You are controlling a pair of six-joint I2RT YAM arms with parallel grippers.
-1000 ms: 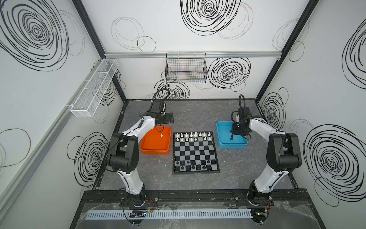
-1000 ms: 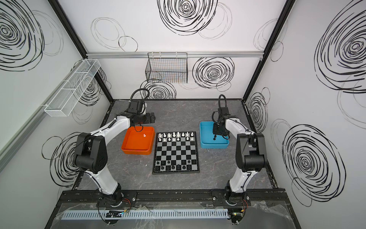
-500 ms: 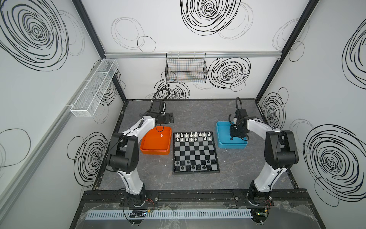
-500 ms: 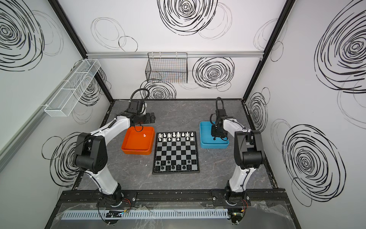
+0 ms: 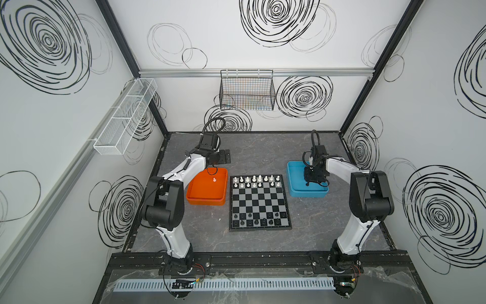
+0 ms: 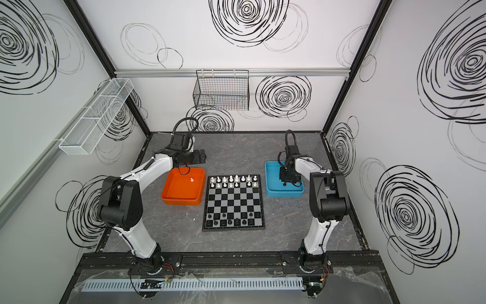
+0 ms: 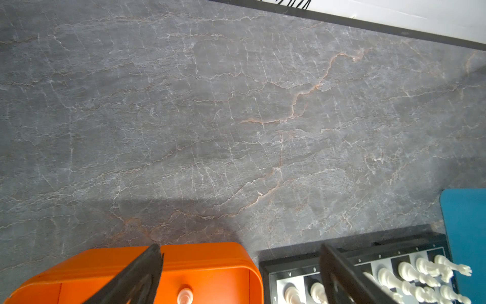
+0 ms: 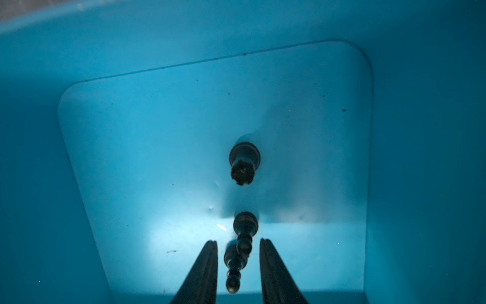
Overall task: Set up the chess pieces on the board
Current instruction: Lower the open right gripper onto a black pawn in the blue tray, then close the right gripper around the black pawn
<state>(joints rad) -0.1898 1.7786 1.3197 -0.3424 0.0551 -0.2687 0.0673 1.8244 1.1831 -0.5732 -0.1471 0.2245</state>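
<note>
Two trays [image 5: 206, 200] [image 5: 307, 193], one board [image 5: 259, 202]

My left arm [image 5: 184, 171] is bent at the elbow, wrist tipped over, left gripper [image 7: 240, 247] pointing down with fingers [image 7: 139, 276] spread wide, and my right arm [image 5: 339, 165] is bent at the elbow, wrist tipped over, right gripper [image 8: 238, 241] pointing down, a narrow gap between its fingers [image 8: 202, 273].

Robotics lab cell, swirl-patterned white walls [image 5: 236, 52], black frame posts [image 5: 379, 65], two bench-mounted arms [image 5: 168, 200]
</note>
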